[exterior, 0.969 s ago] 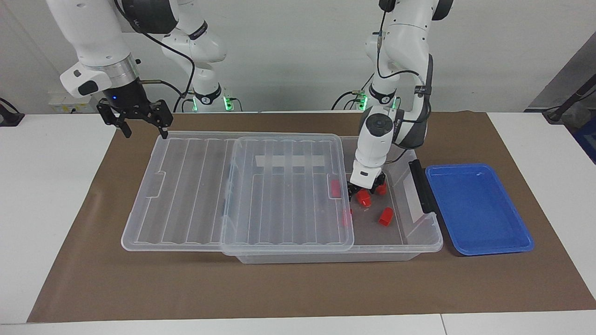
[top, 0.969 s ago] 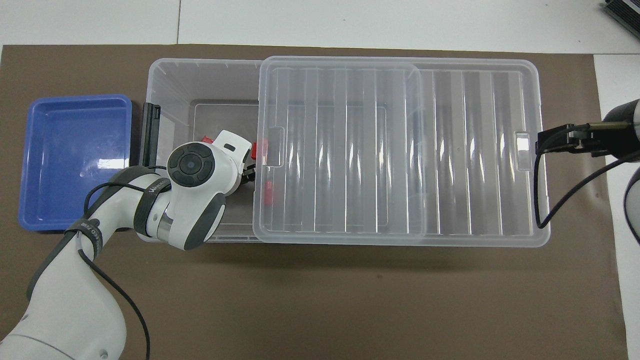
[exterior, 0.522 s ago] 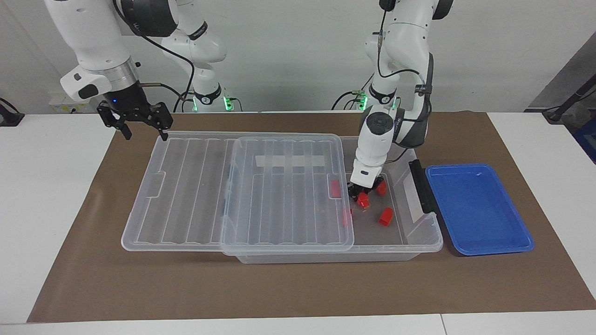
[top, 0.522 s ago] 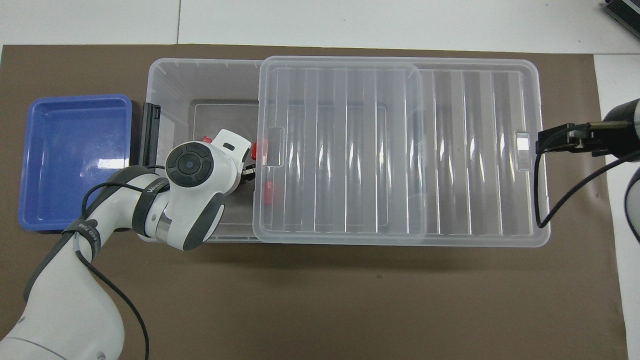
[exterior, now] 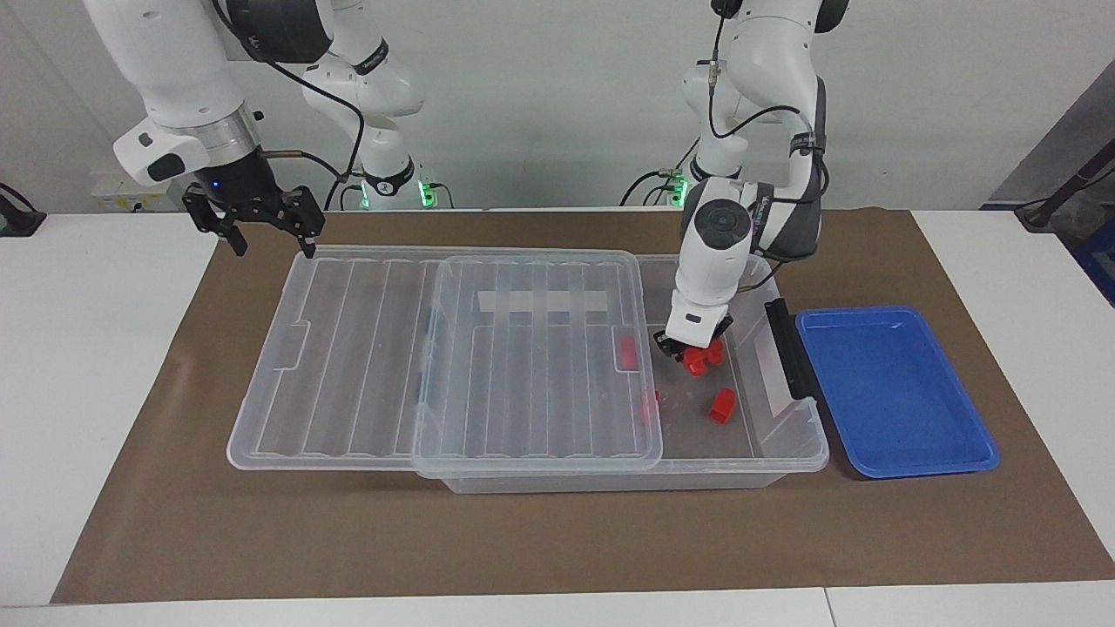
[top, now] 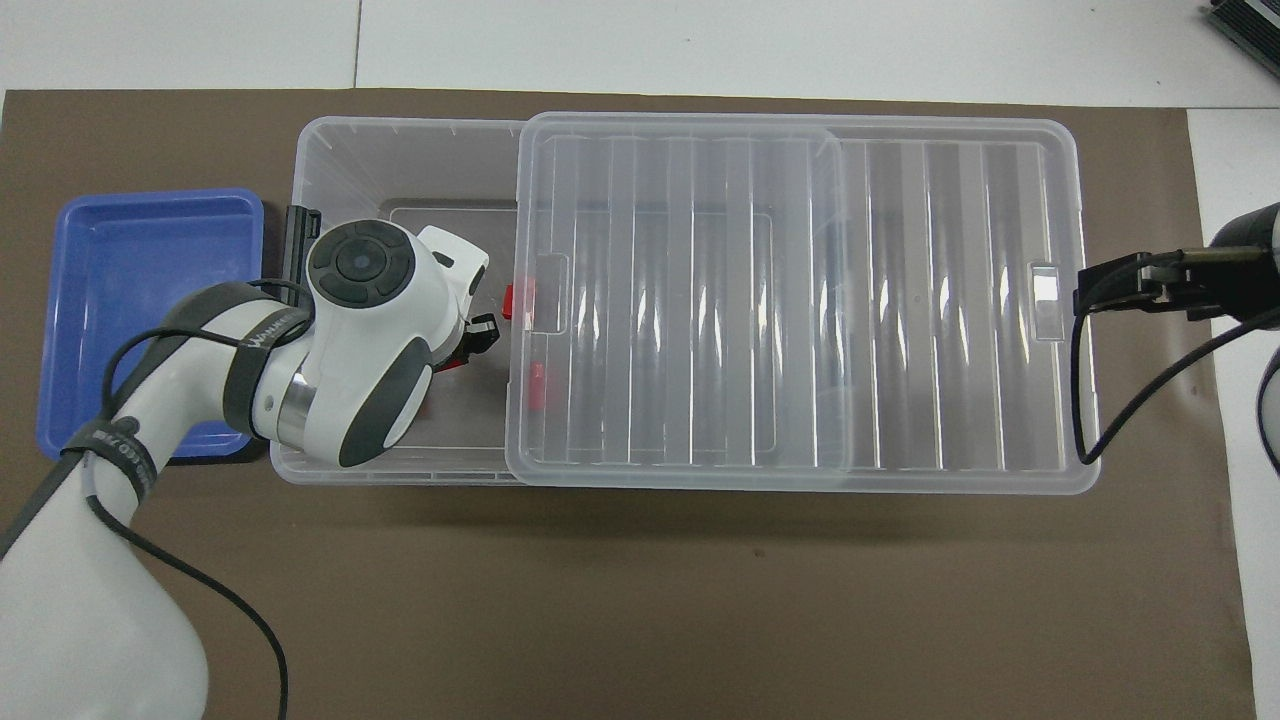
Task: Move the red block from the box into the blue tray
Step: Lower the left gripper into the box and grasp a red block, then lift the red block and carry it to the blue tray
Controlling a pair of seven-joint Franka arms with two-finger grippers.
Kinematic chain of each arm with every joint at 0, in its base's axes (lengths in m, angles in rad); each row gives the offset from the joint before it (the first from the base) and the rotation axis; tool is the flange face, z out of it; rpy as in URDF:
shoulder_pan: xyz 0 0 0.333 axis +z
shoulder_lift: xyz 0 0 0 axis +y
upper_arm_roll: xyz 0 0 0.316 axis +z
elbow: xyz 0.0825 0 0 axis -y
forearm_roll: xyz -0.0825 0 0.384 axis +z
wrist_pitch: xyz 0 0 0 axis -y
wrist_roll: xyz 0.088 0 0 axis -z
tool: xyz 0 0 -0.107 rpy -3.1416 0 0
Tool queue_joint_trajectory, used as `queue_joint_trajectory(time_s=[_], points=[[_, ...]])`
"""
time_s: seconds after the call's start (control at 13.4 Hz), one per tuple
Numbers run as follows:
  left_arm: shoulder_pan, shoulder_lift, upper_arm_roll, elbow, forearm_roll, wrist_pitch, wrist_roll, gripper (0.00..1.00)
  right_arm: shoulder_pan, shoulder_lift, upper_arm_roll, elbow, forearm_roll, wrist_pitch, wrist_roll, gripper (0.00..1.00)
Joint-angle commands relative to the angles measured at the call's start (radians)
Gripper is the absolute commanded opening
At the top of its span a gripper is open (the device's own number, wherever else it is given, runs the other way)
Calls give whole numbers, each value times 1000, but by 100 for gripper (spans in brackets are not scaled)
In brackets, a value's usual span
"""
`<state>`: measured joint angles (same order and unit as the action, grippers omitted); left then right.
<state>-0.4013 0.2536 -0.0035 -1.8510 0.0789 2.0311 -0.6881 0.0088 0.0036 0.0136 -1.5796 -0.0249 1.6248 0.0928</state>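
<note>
The clear box (exterior: 784,455) lies along the table, its ribbed lid (exterior: 435,348) slid toward the right arm's end, so the end by the blue tray (exterior: 897,392) is uncovered. My left gripper (exterior: 693,352) is inside that uncovered end, shut on a red block (exterior: 697,364) held just above the floor. Another red block (exterior: 721,405) lies loose on the box floor, one sits close beside the gripper, and two (exterior: 627,351) show through the lid. In the overhead view my left wrist hides part of the gripper (top: 470,345) and of the held block. My right gripper (exterior: 261,231) waits open by the lid's end.
A black clip handle (exterior: 788,348) stands on the box wall beside the blue tray (top: 130,300), which has nothing in it. The lid (top: 800,300) overhangs the box (top: 400,160) toward the right arm's end. A brown mat (exterior: 557,540) covers the table.
My left gripper has shut on the red block and risen a little. The right arm has barely moved.
</note>
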Motion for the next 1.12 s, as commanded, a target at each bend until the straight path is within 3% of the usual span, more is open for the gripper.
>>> queue_joint_trajectory(time_s=[0.0, 0.37, 0.6, 0.75, 0.89, 1.04], points=[[48, -28, 2, 106, -27, -173, 88, 9, 37, -2, -44, 12, 10, -26, 21, 97], [208, -37, 5, 314, -65, -477, 397, 8, 39, 1, -47, 1, 10, -39, 22, 98], [344, -42, 17, 348, -65, -535, 664, 8, 33, -1, -47, 0, 10, -39, 19, 100], [439, -50, 17, 331, -65, -487, 842, 8, 23, -2, -50, 0, 11, -37, 10, 100], [514, -77, 19, 251, -65, -381, 930, 8, 22, -13, -50, 0, 10, -75, 8, 100], [544, -143, 20, 63, -67, -173, 943, 8, 20, -22, -50, 0, 8, -89, 7, 100]])
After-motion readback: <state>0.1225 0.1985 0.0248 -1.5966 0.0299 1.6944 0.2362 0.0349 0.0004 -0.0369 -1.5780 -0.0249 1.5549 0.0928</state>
